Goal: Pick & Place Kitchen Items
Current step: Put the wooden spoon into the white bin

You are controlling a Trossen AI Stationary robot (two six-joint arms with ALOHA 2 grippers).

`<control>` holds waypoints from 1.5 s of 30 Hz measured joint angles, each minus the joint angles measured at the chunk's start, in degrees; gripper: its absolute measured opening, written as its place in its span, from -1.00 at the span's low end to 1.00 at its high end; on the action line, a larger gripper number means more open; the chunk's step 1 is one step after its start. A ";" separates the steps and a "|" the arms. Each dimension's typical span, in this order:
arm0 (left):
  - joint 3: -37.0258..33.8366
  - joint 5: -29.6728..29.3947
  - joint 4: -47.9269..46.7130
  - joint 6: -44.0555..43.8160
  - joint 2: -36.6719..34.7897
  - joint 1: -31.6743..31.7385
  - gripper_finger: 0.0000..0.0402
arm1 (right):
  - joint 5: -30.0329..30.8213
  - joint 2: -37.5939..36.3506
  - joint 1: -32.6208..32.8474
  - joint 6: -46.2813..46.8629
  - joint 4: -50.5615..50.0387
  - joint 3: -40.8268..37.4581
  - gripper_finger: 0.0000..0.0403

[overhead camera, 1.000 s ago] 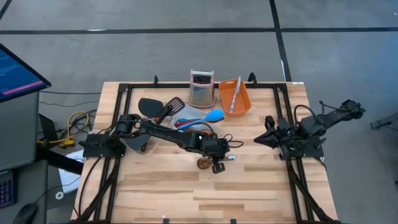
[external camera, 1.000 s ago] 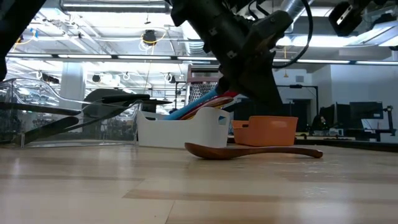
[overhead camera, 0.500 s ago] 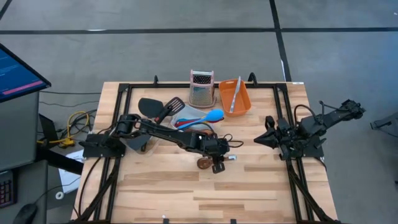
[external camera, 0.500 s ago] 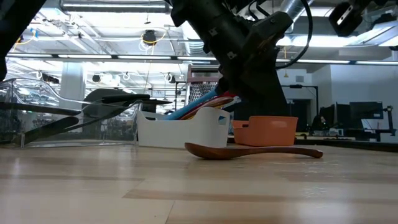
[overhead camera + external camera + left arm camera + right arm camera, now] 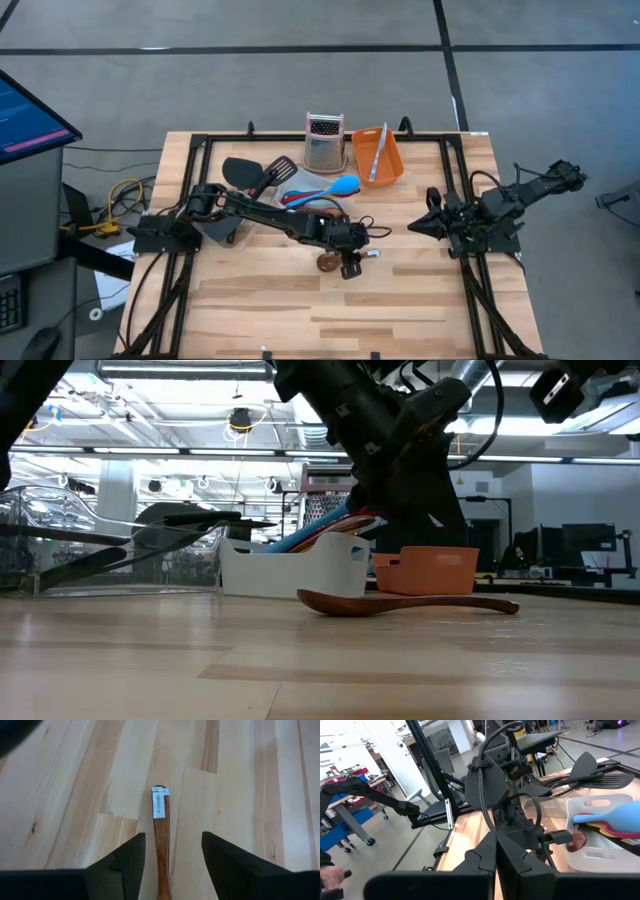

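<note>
Three tubs [image 5: 377, 152], one grater [image 5: 324, 141], one wooden spoon [image 5: 405, 602], two black turners [image 5: 258, 173], two arms.

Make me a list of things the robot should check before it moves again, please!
1. Wooden spoon lying flat on the table: ok.
2. Left gripper open, fingers on either side of the spoon handle, not squeezing: ok.
3. Spoon free of the white tub: ok, it lies apart, in front.
4. Right gripper shut and parked at the table's right side: ok.
5. Blue spoon resting in the white tub: ok.
6. Fingers touching the spoon handle: no.
</note>
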 joint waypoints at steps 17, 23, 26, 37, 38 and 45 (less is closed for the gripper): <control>-8.00 -0.44 0.97 -4.62 1.64 -1.37 -0.11 | 0.10 0.00 0.00 0.00 -0.20 0.00 -1.00; -10.72 -1.66 3.22 -6.46 1.25 -2.37 -0.13 | 0.13 0.00 0.00 0.00 -0.20 0.00 -1.00; -11.59 -3.07 4.49 -7.06 1.22 -2.89 -0.17 | 0.13 0.00 0.00 0.00 -0.20 0.00 -1.00; -13.28 -11.33 7.48 -7.53 1.36 -4.77 -0.71 | 0.15 0.00 0.00 0.00 -0.20 0.00 -1.00; -13.29 -11.35 7.57 -7.53 1.36 -4.89 -0.78 | 0.16 -0.02 0.00 0.00 -0.20 0.00 -1.00; -13.30 -11.41 9.64 -7.49 1.52 -5.98 -0.89 | 0.17 0.00 0.00 0.00 -0.20 0.00 -1.00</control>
